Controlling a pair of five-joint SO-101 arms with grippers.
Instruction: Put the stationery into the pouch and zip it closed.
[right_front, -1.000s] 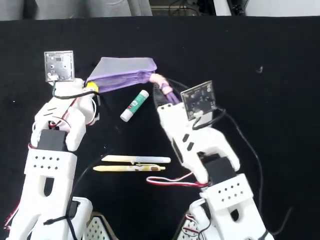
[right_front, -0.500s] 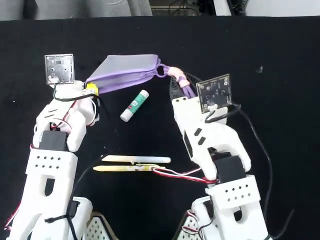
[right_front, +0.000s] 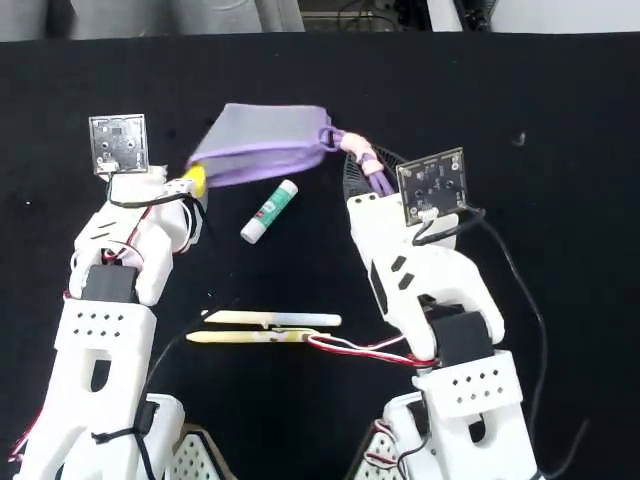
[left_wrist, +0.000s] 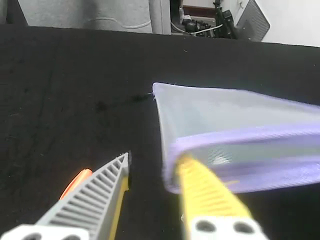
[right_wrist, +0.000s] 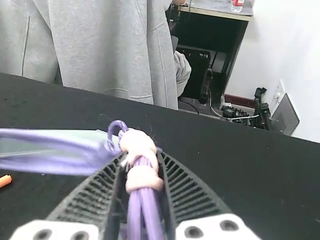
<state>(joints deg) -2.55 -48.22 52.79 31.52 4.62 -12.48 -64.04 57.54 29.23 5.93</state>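
A purple pouch (right_front: 262, 140) hangs above the far middle of the black table. My right gripper (right_wrist: 141, 161) is shut on its purple zip cord with pink beads (right_wrist: 137, 145), at the pouch's right end (right_front: 358, 158). My left gripper (left_wrist: 154, 161) stands open at the pouch's left corner (left_wrist: 172, 150), with the yellow finger (left_wrist: 200, 192) against the pouch's edge and nothing between the fingers. A glue stick (right_front: 270, 211) lies just in front of the pouch. Two pens (right_front: 270, 319) (right_front: 258, 337) lie side by side nearer me, between the arms.
A small orange object (left_wrist: 76, 182) lies on the table under the left gripper's grey finger (left_wrist: 97, 197). Red and white cables (right_front: 350, 350) trail from the right arm near the pens. Black table stretches open to the far right (right_front: 560, 150).
My right gripper has drawn the zip cord to the right and the pouch has moved right and farther away with it. Its left corner is still against the left gripper's yellow finger.
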